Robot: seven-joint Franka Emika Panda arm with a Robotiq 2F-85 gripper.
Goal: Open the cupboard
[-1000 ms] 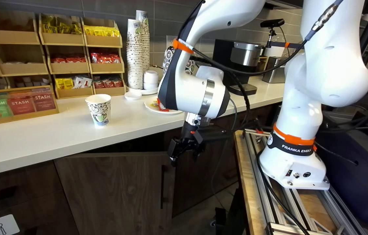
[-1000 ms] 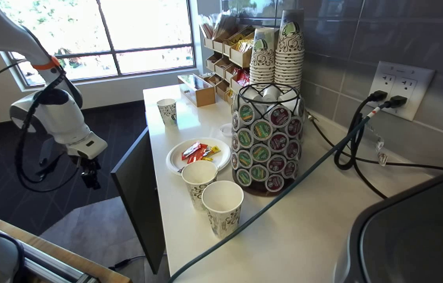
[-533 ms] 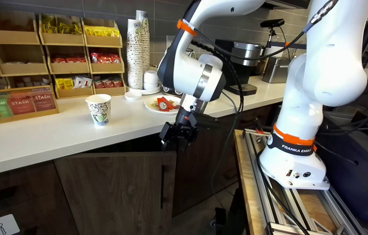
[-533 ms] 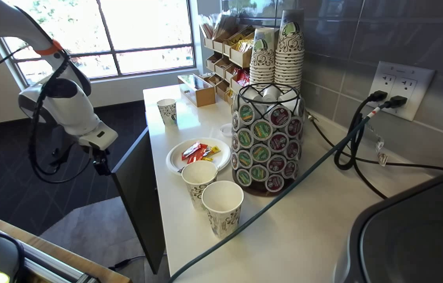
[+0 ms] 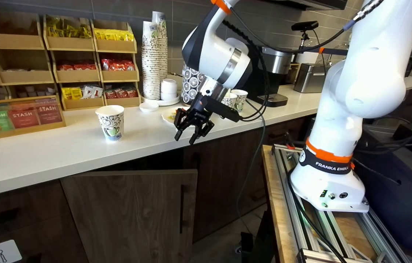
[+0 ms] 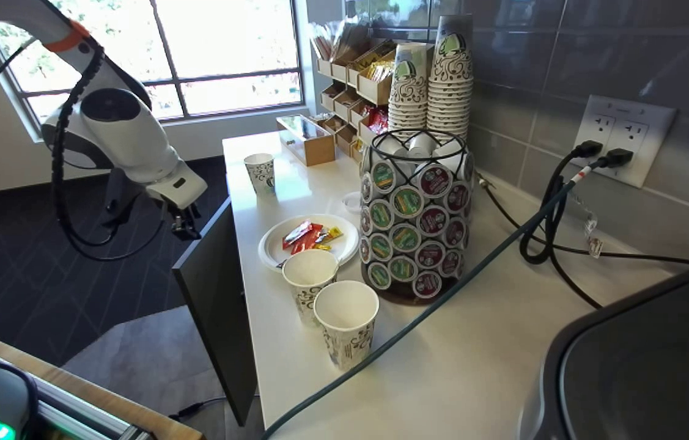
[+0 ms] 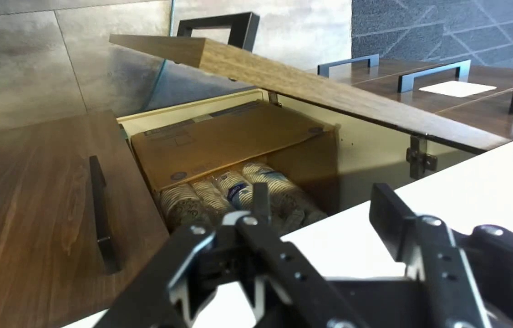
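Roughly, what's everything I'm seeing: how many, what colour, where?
Counter: one, white, against tiled wall
Cupboard: one, dark brown, below counter, open
Cardboard box: one, brown, inside cupboard
Packed cups: many, whitish, inside cupboard
Loose cups: three, patterned white, on counter
Cup stacks: two, patterned white, near wall
Plate: one, white, on counter
Sachets: several, red and yellow, on plate
Racks: several, pale wood, near wall
Tea box: one, pale wood, before racks
Pod stand: one, dark, beside plate
Coffee machine: one, black and silver, on counter
Outlet: one, white, on wall
Arm: one, white, on wooden-topped stand
Gripper: one, black, near counter, open
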